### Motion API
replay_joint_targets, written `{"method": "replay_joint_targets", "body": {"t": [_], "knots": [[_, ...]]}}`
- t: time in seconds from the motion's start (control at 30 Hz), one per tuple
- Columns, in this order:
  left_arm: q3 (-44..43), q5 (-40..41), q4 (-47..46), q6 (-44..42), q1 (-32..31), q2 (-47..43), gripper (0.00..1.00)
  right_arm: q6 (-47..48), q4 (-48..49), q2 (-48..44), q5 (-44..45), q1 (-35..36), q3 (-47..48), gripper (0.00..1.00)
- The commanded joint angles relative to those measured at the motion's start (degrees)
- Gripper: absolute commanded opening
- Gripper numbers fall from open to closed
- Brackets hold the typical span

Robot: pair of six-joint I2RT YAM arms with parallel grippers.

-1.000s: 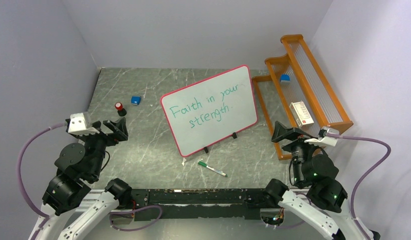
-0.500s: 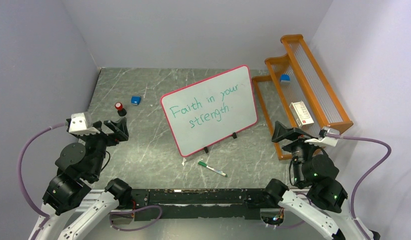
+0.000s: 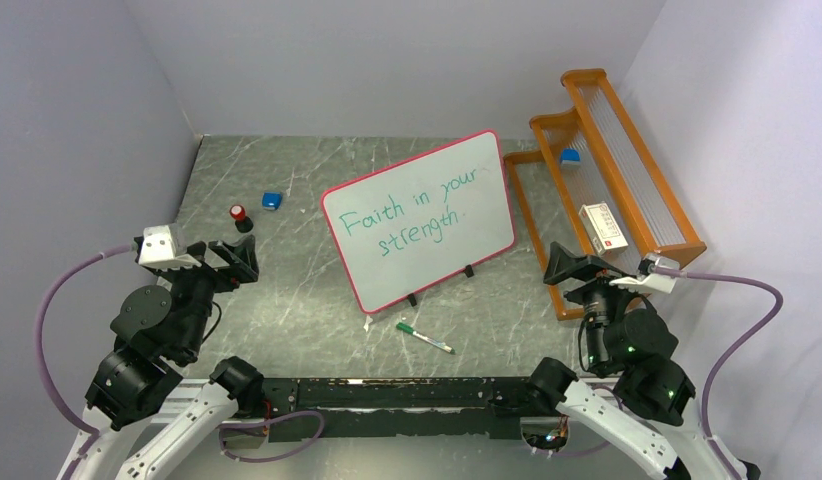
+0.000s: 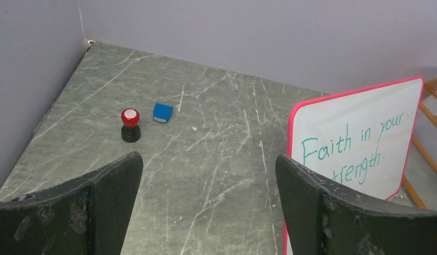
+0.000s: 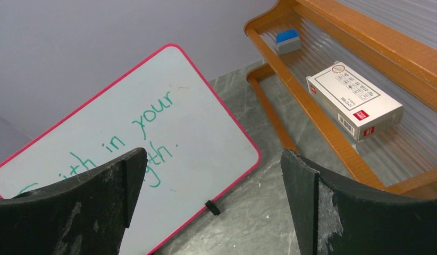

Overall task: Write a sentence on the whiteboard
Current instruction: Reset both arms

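Nothing has moved since a second ago, and both arms sit as they were. On the grey marbled bench (image 3: 287, 290), the whiteboard (image 3: 477, 180) stands mid-bench on small black feet, leaning back and skewed, its right end farther away. An orange rack (image 3: 584, 78) stands just beside its right edge. The left arm (image 3: 167, 310) and right arm (image 3: 622, 335) are folded near the bench's front corners, well apart from the board; the left jaws and right jaws both stand wide apart, holding nothing. The sentence (image 3: 412, 215), green, reads "Faith in your strength." in two lines. A white box (image 3: 603, 227) and a blue eraser (image 3: 570, 156) lie on the rack. A green marker (image 3: 424, 337) lies near the board's front. A blue block (image 3: 272, 200) and a red-topped stamp (image 3: 239, 217) stand left of the board.
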State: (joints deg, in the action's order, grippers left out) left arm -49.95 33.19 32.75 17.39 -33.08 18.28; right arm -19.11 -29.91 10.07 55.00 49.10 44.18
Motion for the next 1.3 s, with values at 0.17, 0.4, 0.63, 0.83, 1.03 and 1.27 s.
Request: {"method": "replay_joint_targets", "body": {"t": [0.17, 0.4, 0.63, 0.83, 1.03, 1.27], "knots": [[0.1, -0.9, -1.3, 0.4, 0.3, 0.5, 0.98, -1.1, -0.7, 2.2, 2.0, -0.1, 1.8, 1.0], [0.0, -1.0, -1.0, 0.4, 0.3, 0.4, 0.98, -0.9, -0.7, 3.0, 1.3, -0.1, 1.9, 1.0], [-0.1, -1.1, -0.6, 0.5, 0.3, 0.3, 0.98, -0.7, -0.8, 3.2, 1.2, -0.1, 2.1, 1.0], [-0.4, -1.2, -0.4, 0.5, 0.3, 0.2, 0.98, -0.6, -1.0, 3.8, 0.6, -0.1, 2.5, 1.0], [-0.7, -1.6, -0.2, 0.6, 0.3, 0.2, 0.98, -0.9, -1.8, 4.8, 0.3, -0.1, 3.3, 1.0], [-1.4, -2.0, 0.6, 0.8, 0.3, 0.0, 0.98, -0.9, -2.0, 4.7, -0.2, -0.1, 3.6, 1.0]]}}
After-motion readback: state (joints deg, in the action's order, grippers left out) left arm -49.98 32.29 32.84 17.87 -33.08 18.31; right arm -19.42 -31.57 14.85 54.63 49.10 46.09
